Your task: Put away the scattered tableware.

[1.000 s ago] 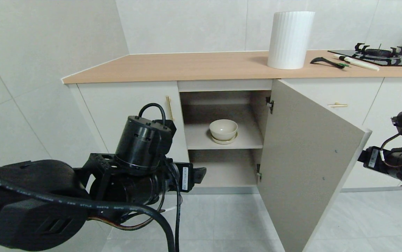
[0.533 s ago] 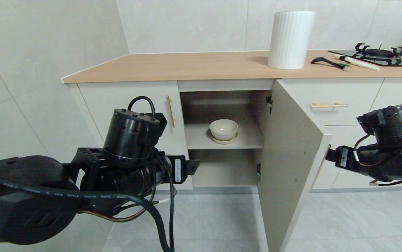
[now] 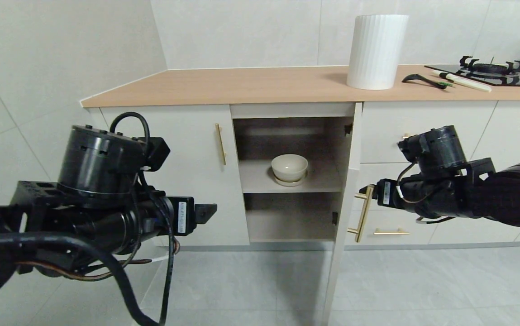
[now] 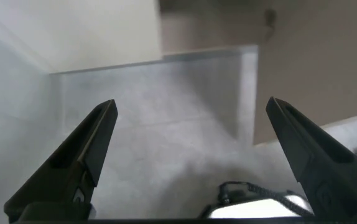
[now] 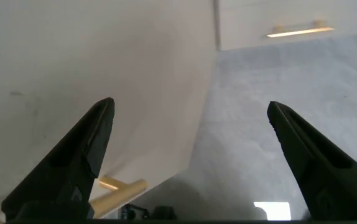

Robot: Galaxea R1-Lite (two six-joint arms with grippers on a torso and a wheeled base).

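Observation:
A cream bowl [image 3: 289, 166] sits on a small plate [image 3: 289, 182] on the middle shelf of the open cabinet [image 3: 260, 181]. The cabinet door [image 3: 345, 213] stands edge-on to me, about half open, with its gold handle [image 3: 362, 213] facing right. My right gripper [image 3: 367, 191] is at the door's outer face beside that handle. It is open [image 5: 191, 106], with the door panel [image 5: 104, 62] and the handle [image 5: 122, 185] in front of it. To the left of the cabinet, my left gripper [image 3: 206, 212] hangs over the floor, open [image 4: 191, 106] and holding nothing.
On the wooden counter [image 3: 241, 83] stand a tall white ribbed cylinder [image 3: 376, 50], a black utensil [image 3: 422, 80], a white utensil [image 3: 461, 80] and a gas hob [image 3: 490, 68]. Drawers with gold handles [image 3: 391, 232] lie right of the door. Grey floor tiles [image 3: 264, 285] spread below.
The cabinet door has swung from wide open to about half shut, with my right arm moving left along with it. My left arm has drawn back to the left.

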